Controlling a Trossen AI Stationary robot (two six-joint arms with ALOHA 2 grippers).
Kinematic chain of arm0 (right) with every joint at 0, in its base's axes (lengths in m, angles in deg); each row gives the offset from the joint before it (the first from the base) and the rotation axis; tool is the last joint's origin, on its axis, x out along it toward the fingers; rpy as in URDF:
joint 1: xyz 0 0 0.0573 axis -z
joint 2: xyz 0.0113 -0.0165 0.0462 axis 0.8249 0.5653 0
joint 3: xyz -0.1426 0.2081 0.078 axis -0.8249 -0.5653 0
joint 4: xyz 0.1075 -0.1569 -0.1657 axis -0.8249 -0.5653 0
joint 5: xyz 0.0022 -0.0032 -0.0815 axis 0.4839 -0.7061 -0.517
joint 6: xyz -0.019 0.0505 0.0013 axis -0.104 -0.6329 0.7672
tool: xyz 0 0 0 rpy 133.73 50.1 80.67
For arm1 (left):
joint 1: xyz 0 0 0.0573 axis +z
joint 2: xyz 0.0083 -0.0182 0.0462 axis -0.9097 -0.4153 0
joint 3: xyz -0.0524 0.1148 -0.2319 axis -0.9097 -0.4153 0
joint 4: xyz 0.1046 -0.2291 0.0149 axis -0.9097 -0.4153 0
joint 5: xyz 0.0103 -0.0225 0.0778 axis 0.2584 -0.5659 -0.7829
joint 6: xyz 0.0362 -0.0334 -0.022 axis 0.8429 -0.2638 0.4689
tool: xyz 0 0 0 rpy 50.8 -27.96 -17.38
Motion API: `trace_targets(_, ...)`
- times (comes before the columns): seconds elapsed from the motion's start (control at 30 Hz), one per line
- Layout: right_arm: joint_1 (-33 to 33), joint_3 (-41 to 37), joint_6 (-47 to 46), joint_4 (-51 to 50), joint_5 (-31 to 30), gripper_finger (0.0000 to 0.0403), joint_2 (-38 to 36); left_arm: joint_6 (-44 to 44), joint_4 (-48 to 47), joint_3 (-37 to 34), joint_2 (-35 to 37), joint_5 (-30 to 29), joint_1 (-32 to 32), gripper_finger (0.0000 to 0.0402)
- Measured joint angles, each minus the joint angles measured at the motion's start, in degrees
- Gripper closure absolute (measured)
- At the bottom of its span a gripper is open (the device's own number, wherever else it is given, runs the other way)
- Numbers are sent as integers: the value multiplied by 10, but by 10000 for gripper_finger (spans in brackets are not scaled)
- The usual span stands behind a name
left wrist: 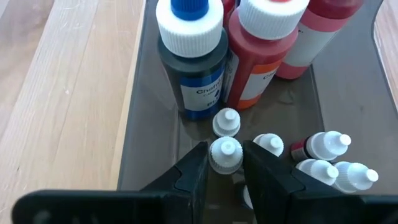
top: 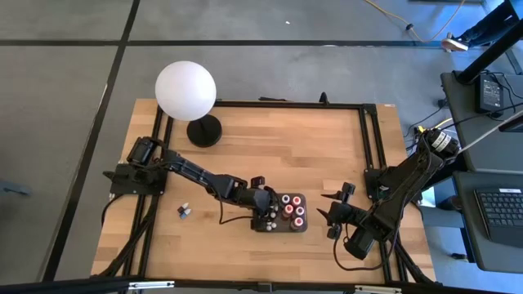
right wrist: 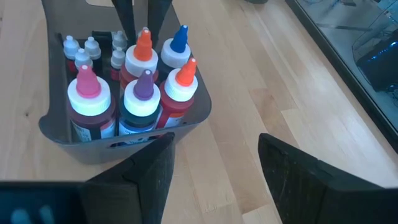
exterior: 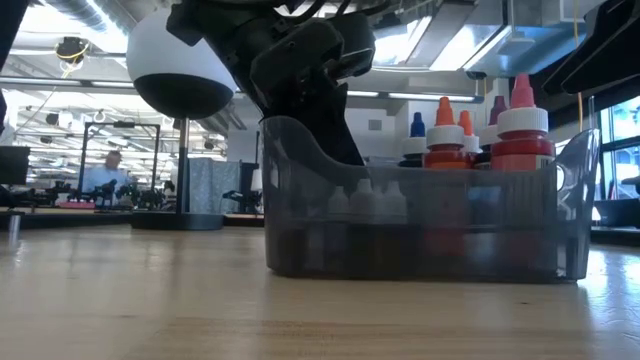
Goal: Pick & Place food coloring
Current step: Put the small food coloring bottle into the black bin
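The dark grey tray (top: 301, 225) sits on the wooden table near its middle. It holds several big colour bottles (right wrist: 143, 93) and several finger-sized white-capped food coloring bottles (left wrist: 326, 146). Two more tiny bottles (top: 184, 211) lie on the table left of the tray. My left gripper (left wrist: 225, 152) reaches down into the tray's left end (exterior: 300, 200), open around one tiny bottle. My right gripper (right wrist: 214, 155) hangs open to the right of the tray (top: 333, 210), touching nothing. My left gripper is open, with a tiny food coloring bottle's white cap (left wrist: 225, 148) between the two fingers (left wrist: 194, 171). The fingers come from above, pointing down into the tray. The bottle stands upright among the other small bottles; whether its base rests on the tray floor is hidden.
A big white globe lamp on a black base (top: 186, 90) stands at the table's far left. Bare wood lies between lamp and tray. The table's black frame rails (top: 372, 147) run along the edges. In the low view a person (exterior: 105, 172) shows far off in the room.
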Motion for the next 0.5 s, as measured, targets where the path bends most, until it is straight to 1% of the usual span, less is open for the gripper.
trace_targets(0.17,0,0,0,0,0,170,0,0,0,0,0,0,0,301)
trace_targets(0.5,0,0,0,0,0,170,0,0,-2,-1,5,2,0,255)
